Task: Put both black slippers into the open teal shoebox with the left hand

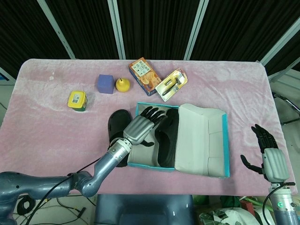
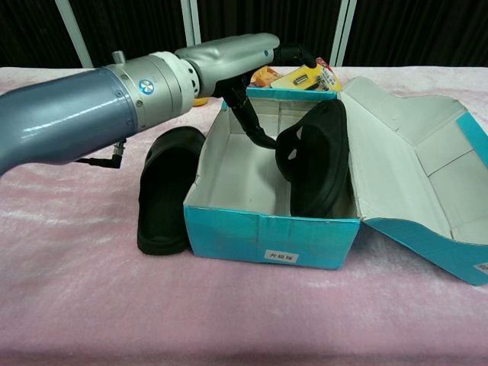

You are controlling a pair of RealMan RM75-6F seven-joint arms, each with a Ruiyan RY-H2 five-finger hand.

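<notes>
Hung the left hand (image 1: 141,125) above the far-left part of the teal shoebox (image 1: 224,140), fingers apart and gripping nothing. Leaned one black slipper (image 2: 316,160) on edge inside that box, against the right wall. Lay the other slipper (image 2: 165,189) flat on the pink cloth (image 1: 42,122), just beside the box's left wall, long axis running toward and away from the robot, parallel to that wall. Sat to the left of the hand and below it, so probably called for a short move left and down. Waited the right hand (image 1: 270,157) well apart at the table's right edge, fingers spread, empty.
</notes>
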